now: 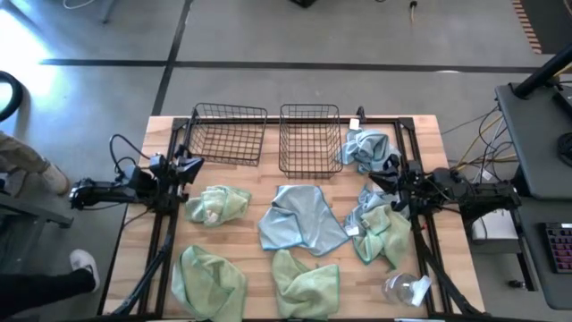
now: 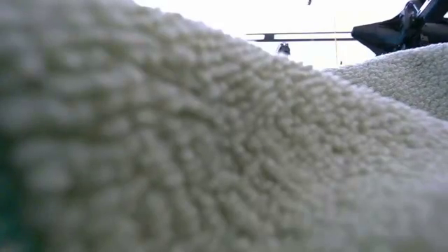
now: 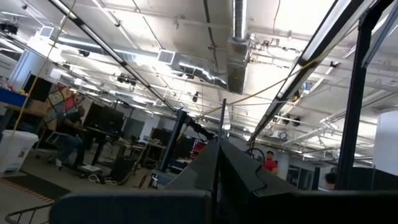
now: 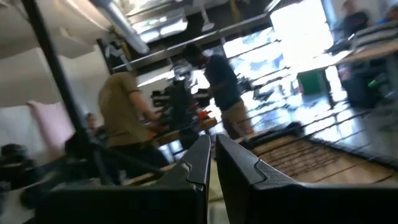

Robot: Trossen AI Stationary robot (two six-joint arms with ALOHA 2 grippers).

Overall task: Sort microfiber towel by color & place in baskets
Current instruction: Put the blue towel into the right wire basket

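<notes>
Towels lie loose across the table [image 1: 250,268]: three green towels [image 1: 208,284] along the near edge and left, one blue-grey towel [image 1: 299,219] mid-table, more heaped at the right. Left gripper [image 1: 193,166] and right gripper [image 1: 382,179] hover at either side, both clenched, holding nothing. Beyond, both baskets [image 1: 228,134] sit at the far edge.

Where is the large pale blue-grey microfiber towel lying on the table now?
In the high view, the large pale blue-grey microfiber towel lies at the table's middle, just below the right black wire-mesh basket, between green towels.
</notes>
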